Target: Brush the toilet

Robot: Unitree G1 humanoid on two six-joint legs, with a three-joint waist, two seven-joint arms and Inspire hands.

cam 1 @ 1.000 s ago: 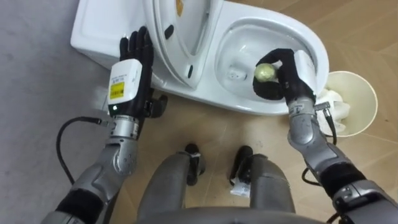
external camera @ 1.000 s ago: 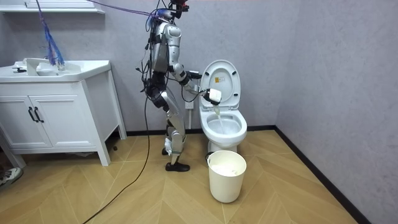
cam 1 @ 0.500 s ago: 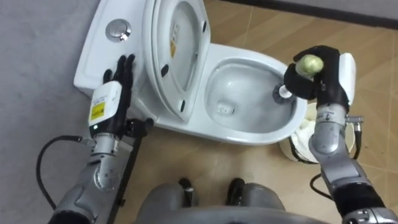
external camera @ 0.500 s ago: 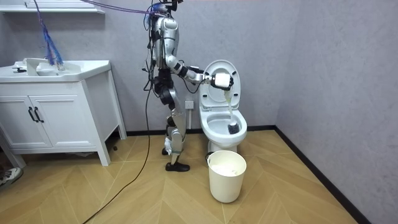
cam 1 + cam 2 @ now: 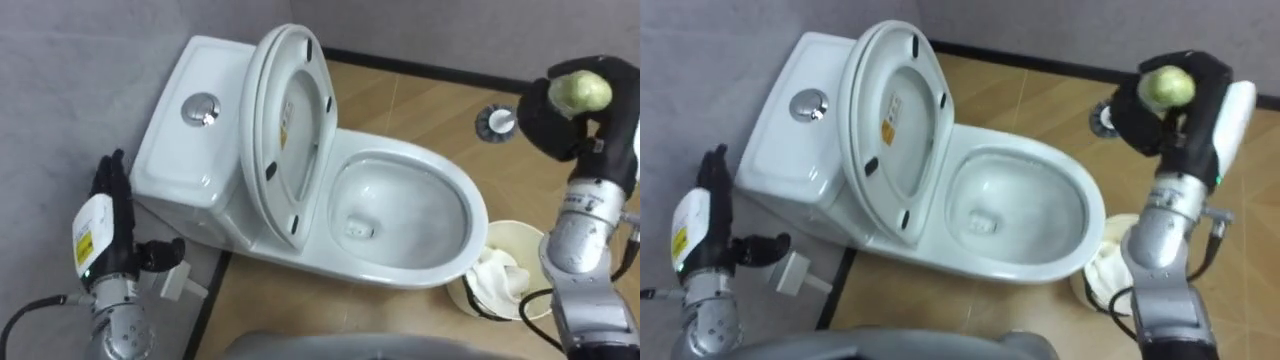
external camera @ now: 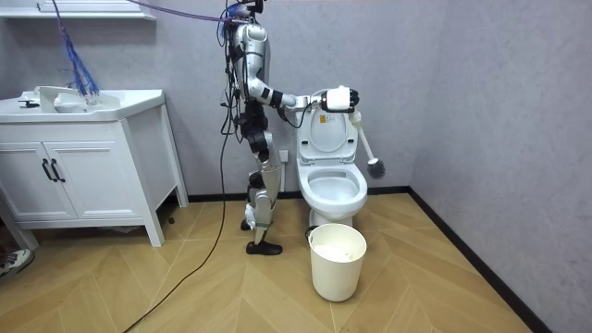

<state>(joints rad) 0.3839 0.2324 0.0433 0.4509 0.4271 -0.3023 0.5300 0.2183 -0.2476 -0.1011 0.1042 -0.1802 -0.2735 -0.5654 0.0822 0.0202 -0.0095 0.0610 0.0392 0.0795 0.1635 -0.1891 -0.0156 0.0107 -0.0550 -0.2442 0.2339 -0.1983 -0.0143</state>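
Aloft, the right hand [image 5: 560, 118] clasps the toilet brush [image 5: 497, 121] past the toilet bowl [image 5: 478, 215] — left hand [image 5: 106, 215] straight-fingered beside the tank [image 5: 190, 140].

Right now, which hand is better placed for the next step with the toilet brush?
Right, probably. The right hand is shut on the brush, raised beside the toilet bowl. The left hand hangs open beside the tank, holding nothing.

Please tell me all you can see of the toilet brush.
The toilet brush has a pale yellow-green knob on top, a thin light handle and a dark round head. The right hand is curled round its upper end and holds it in the air, slanted, head down, beside the toilet bowl. Nothing else touches it.
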